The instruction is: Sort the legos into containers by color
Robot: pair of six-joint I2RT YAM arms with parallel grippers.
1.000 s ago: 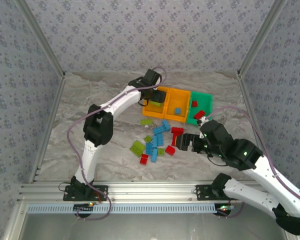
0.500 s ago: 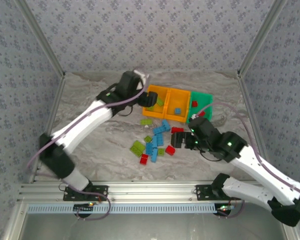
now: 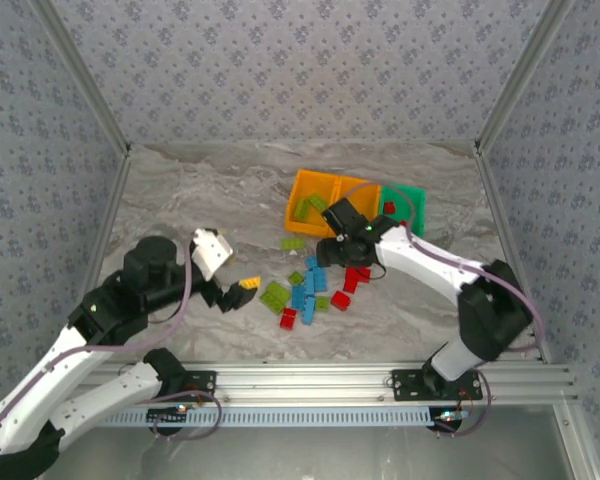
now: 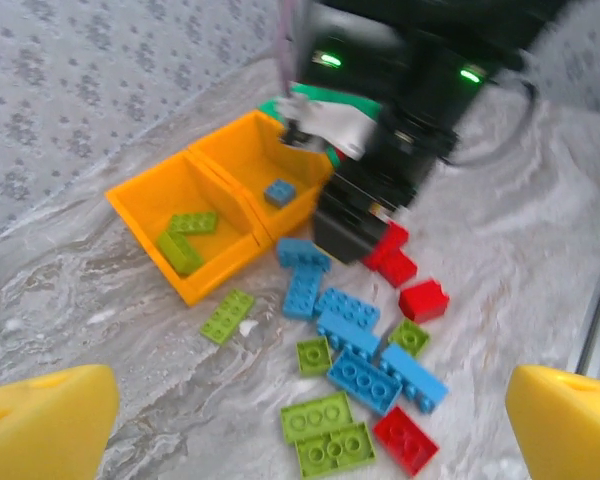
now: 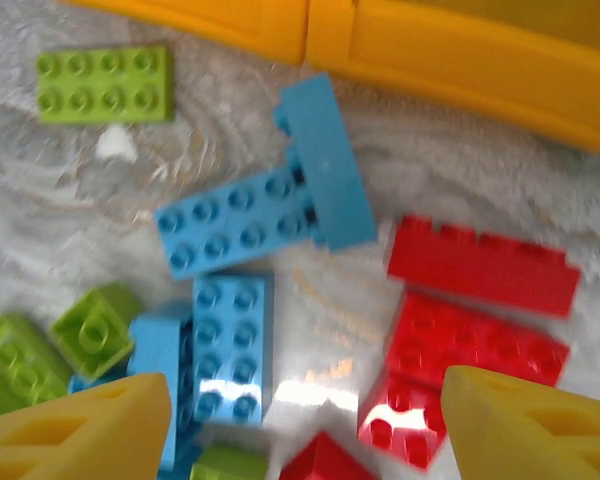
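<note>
On the tabletop (image 3: 180,200), near the middle, you can see a loose pile of bricks (image 3: 308,288) in lime green, blue and red. They lie just in front of three bins that stand side by side in a row. The first orange bin (image 4: 218,268) is on the left, the second orange bin (image 4: 232,150) is in the middle, and the green bin (image 3: 412,192) is on the right. Two lime bricks (image 4: 193,222) lie in the first orange bin, and one blue brick (image 4: 278,192) lies in the second. A red brick (image 3: 389,208) lies in the green bin. One flat lime brick (image 4: 227,315) lies on the tabletop just in front of the first orange bin. Your right claw (image 5: 300,428) hangs low over the pile, close to the orange bins. Its fingers are apart with nothing gripped, and below it are blue bricks (image 5: 230,225) on one side and red bricks (image 5: 475,300) on the other. Your left claw (image 3: 237,290) is at the front left of the pile, well apart from the bins. Its fingers are wide apart and it holds nothing.
</note>
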